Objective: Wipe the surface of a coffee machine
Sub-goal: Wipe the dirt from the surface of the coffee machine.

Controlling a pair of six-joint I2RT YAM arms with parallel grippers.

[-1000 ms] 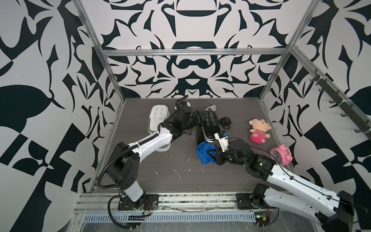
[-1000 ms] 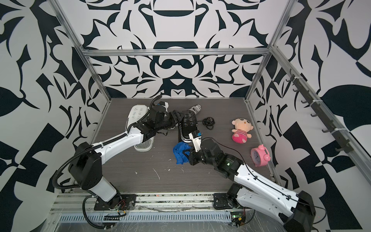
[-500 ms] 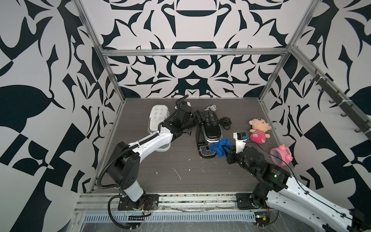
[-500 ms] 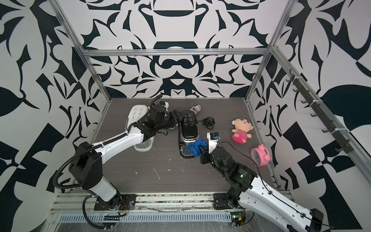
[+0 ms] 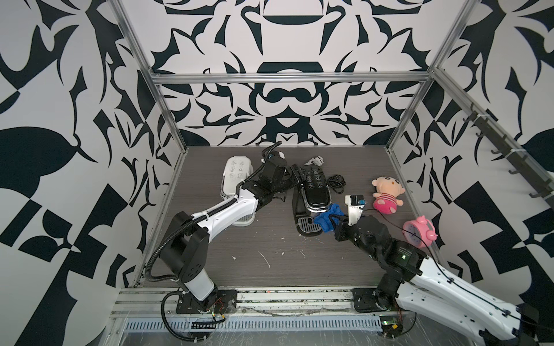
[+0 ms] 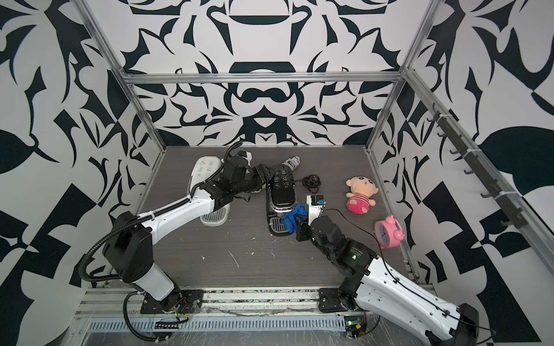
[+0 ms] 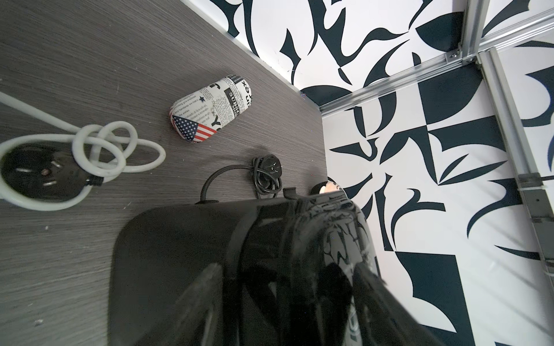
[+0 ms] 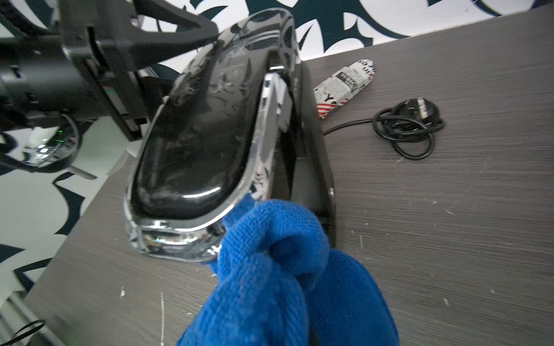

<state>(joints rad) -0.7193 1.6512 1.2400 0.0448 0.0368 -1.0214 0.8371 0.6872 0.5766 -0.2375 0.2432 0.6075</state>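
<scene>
The black coffee machine (image 5: 313,194) (image 6: 281,191) stands mid-table, its glossy top with chrome rim filling the right wrist view (image 8: 204,134). My left gripper (image 5: 295,176) (image 6: 263,175) reaches in from the left, and its jaws straddle the machine's rear body (image 7: 209,239), closed against it. A crumpled blue cloth (image 5: 328,220) (image 6: 295,217) (image 8: 284,269) is pinched in my right gripper (image 5: 337,224). It presses on the machine's front right corner, just under the chrome rim. The cloth hides the right fingertips.
A white coffee machine (image 5: 236,176) (image 6: 207,170) stands behind my left arm. A newsprint glasses case (image 5: 316,161) (image 7: 211,109) lies behind the black machine and a coiled black cord (image 5: 335,182) (image 8: 407,125) to its right. A plush doll (image 5: 386,194) and pink alarm clock (image 5: 418,232) sit at the right.
My right gripper carried the blue cloth from over the drip tray at the machine's front over to its front right corner, and the right arm swung rightward. The left arm has not moved.
</scene>
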